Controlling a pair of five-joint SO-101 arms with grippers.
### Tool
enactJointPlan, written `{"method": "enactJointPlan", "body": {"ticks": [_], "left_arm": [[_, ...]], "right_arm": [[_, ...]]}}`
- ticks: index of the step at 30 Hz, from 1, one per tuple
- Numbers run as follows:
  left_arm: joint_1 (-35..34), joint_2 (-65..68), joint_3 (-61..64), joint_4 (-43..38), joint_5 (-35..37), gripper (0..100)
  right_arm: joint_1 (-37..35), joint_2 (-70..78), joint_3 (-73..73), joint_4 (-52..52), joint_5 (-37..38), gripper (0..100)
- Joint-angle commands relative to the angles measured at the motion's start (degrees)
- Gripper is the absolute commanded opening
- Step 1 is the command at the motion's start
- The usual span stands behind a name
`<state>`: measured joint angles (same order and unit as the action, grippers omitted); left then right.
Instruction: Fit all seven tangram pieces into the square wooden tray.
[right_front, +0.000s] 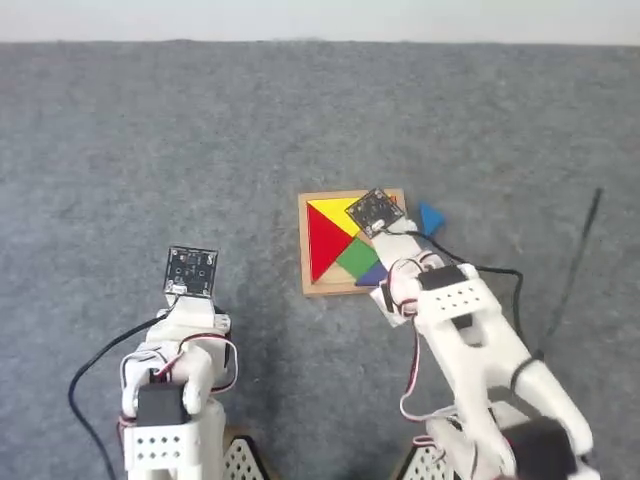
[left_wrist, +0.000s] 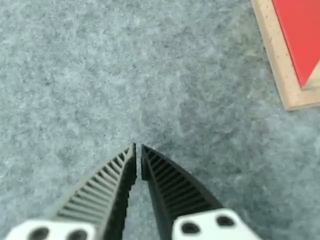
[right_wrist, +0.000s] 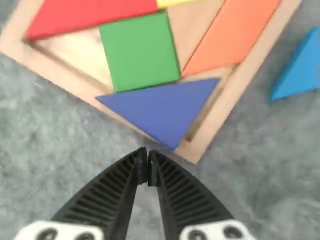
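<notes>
Our right fingers are pressed together just short of the square wooden tray. Right ahead of them, the dark blue wooden triangle overlaps the tray's rim. A light blue wooden triangle lies outside it. Our left fingers, also pressed together, sit well apart from the tray.

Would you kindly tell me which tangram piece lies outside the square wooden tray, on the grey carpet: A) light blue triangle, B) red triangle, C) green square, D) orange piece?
A: the light blue triangle lies on the grey carpet beside the square wooden tray, apart from its rim.
</notes>
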<state>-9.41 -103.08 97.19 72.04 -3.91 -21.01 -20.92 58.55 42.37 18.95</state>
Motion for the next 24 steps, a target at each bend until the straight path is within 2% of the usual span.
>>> {"method": "enactJointPlan", "body": {"ticks": [1, 6, 13, 24], "left_arm": [[0.1, -1.0, -0.7, 0.2, 0.0, 2], [0.1, -1.0, -0.7, 0.2, 0.0, 2], [0.1, -1.0, -0.7, 0.2, 0.0, 2], [0.1, -1.0, -0.7, 0.2, 0.0, 2]], "right_arm": [[0.0, 3.9, -4.9, -1.5, -0.3, 0.7], [1.4, 9.8, -10.1, -1.6, -0.3, 0.7], [5.8, 10.5, -12.7, -1.5, -0.3, 0.7], [1.1, 10.3, -12.8, 0.9, -0.7, 0.7]]}}
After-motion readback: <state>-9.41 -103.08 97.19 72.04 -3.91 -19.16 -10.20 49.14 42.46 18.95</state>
